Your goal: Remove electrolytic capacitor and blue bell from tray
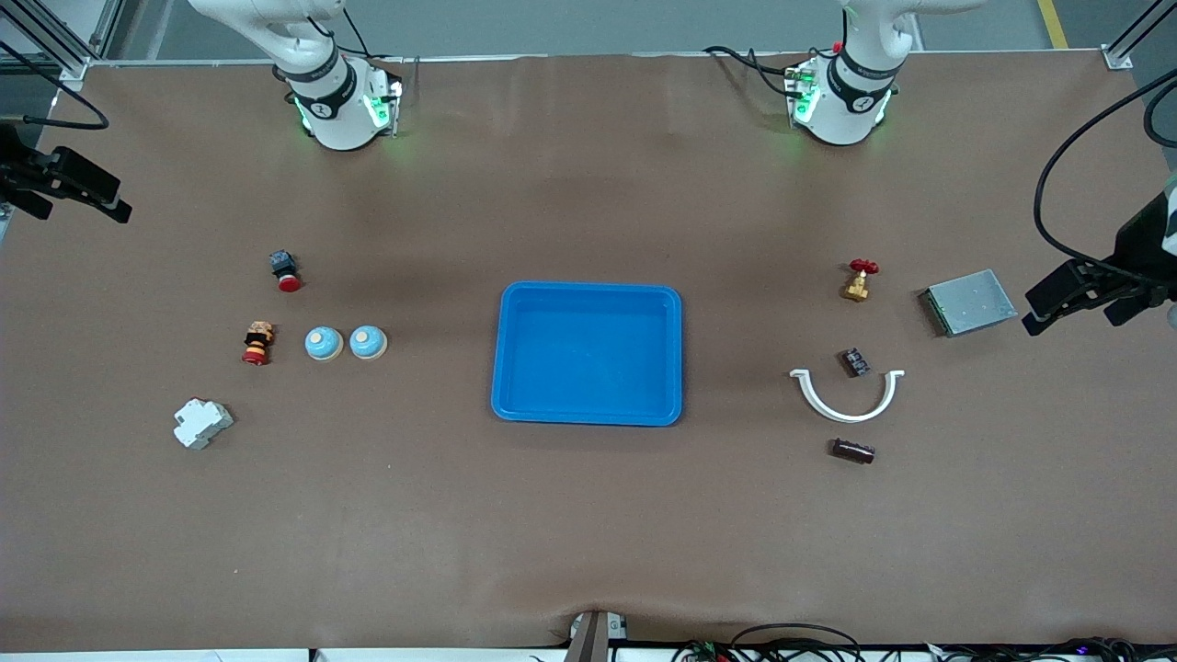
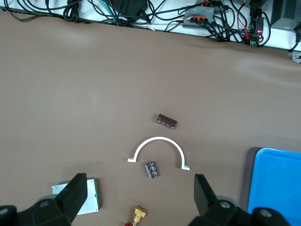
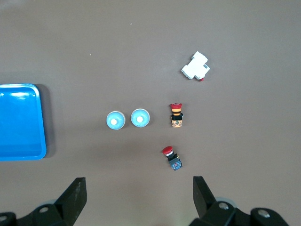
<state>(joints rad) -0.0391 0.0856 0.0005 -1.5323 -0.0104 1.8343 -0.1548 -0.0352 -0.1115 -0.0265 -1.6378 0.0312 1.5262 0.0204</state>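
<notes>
The capacitor [image 1: 852, 450], a dark brown cylinder, lies on the mat toward the left arm's end, nearer to the front camera than a white arc clip [image 1: 848, 416]; it also shows in the left wrist view [image 2: 166, 120]. Two blue bells [image 1: 324, 343] [image 1: 368, 342] sit side by side toward the right arm's end, also in the right wrist view [image 3: 115, 120] [image 3: 140, 117]. The empty blue tray [image 1: 588, 354] lies mid-table. My left gripper [image 2: 139, 188] is open and empty, high over the valve area. My right gripper [image 3: 139, 190] is open and empty, high over bare mat near the red button.
By the capacitor lie a small black component [image 1: 856, 361], a brass valve with a red handle [image 1: 859, 280] and a silver box [image 1: 971, 302]. Near the bells are a red push button [image 1: 286, 271], an orange-red switch [image 1: 258, 342] and a white breaker [image 1: 201, 423].
</notes>
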